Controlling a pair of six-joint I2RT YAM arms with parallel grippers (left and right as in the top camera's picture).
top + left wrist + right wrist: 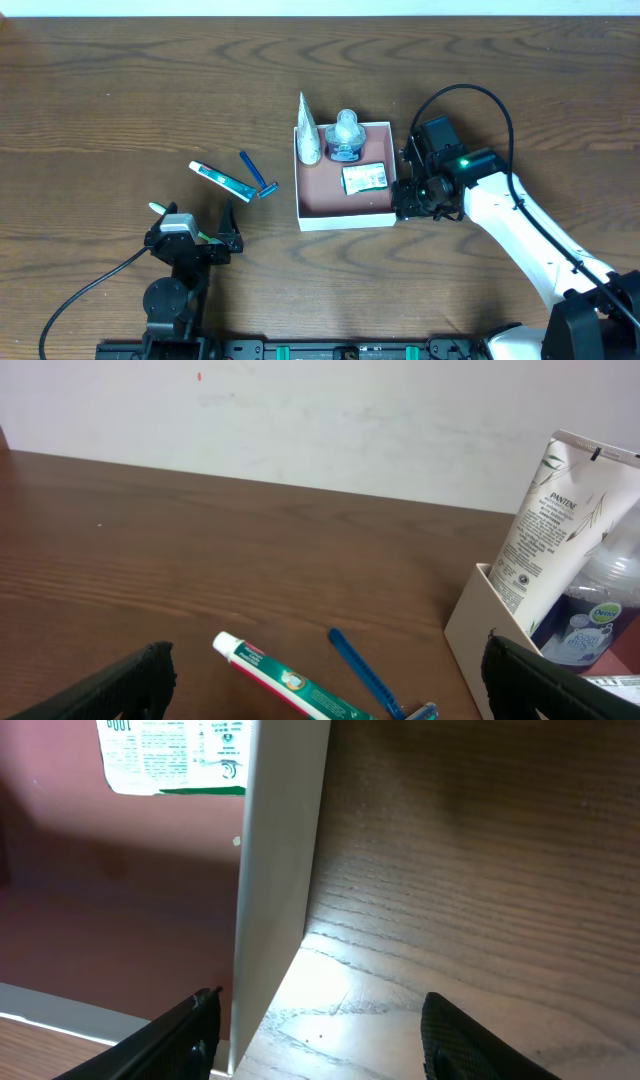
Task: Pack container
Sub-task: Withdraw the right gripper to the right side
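The container (345,221), a shallow white-walled box with a reddish-brown floor, sits at mid-table. It holds a white Pantene tube (307,135), a clear bottle (346,138) and a green-and-white packet (364,178). A toothpaste tube (222,180) and a blue razor (258,176) lie on the table to its left. My right gripper (405,196) is open and straddles the container's right wall (275,870), one finger inside and one outside. My left gripper (218,240) is open and empty, raised at the front left. It faces the toothpaste (290,682) and razor (370,678).
A thin green-and-white stick (157,208) pokes out from under the left arm. In the left wrist view the container's corner (480,625), the Pantene tube (555,520) and the bottle (600,605) stand at the right. The right wrist view shows the packet (170,755).
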